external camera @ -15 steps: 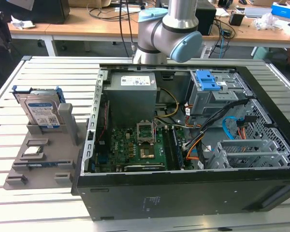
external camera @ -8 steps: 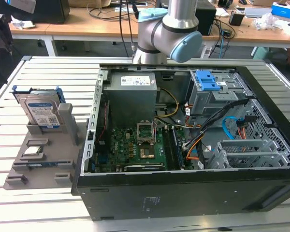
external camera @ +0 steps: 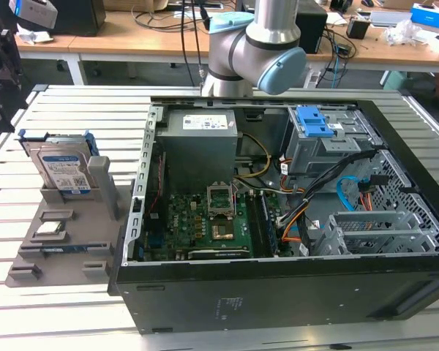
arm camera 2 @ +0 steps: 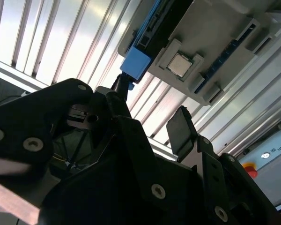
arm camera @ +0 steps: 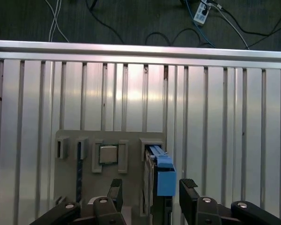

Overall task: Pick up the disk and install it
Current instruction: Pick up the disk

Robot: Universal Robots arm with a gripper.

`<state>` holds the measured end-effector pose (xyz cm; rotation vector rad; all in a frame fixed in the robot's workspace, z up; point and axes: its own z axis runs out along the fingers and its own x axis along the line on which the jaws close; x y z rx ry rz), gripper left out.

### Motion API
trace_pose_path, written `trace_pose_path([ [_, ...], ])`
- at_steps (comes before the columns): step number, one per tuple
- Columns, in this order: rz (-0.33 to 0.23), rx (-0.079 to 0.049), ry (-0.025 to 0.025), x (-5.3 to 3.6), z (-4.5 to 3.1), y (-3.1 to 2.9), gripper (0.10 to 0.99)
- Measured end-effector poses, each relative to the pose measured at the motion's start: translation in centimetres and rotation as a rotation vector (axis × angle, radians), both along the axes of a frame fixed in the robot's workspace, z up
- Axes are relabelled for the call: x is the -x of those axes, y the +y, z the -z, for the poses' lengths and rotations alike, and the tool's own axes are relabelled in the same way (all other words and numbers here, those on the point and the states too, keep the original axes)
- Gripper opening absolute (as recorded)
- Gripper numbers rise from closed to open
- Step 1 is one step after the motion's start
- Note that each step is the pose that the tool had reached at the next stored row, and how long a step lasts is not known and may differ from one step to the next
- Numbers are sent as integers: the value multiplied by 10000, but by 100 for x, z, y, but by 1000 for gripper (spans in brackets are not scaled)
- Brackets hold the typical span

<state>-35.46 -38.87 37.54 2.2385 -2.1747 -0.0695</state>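
The disk (external camera: 63, 169) stands on edge in a slot of a grey holder (external camera: 66, 259), on the slatted table at the exterior view's left. It is silver-grey with a blue-and-white label and a blue carrier frame. In the first wrist view my gripper (arm camera: 151, 187) is open, with one black finger on each side of the disk (arm camera: 159, 177) and clear of it. In the second wrist view the open gripper (arm camera 2: 152, 105) points toward the blue frame end of the disk (arm camera 2: 136, 64), with a gap between them.
A small square processor chip (external camera: 50, 228) lies in the holder beside the disk. An open computer case (external camera: 278, 190) fills the middle and right, with a blue-latched drive cage (external camera: 314, 121), cables and a motherboard inside. The arm (external camera: 256, 44) rises behind it.
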Motion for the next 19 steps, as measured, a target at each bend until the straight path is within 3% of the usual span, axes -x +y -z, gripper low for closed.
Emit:
trace_pose_path([
  [8, 288, 26, -1, -100, 164, 52, 600],
  [19, 408, 98, -2, -133, 433, 114, 600],
])
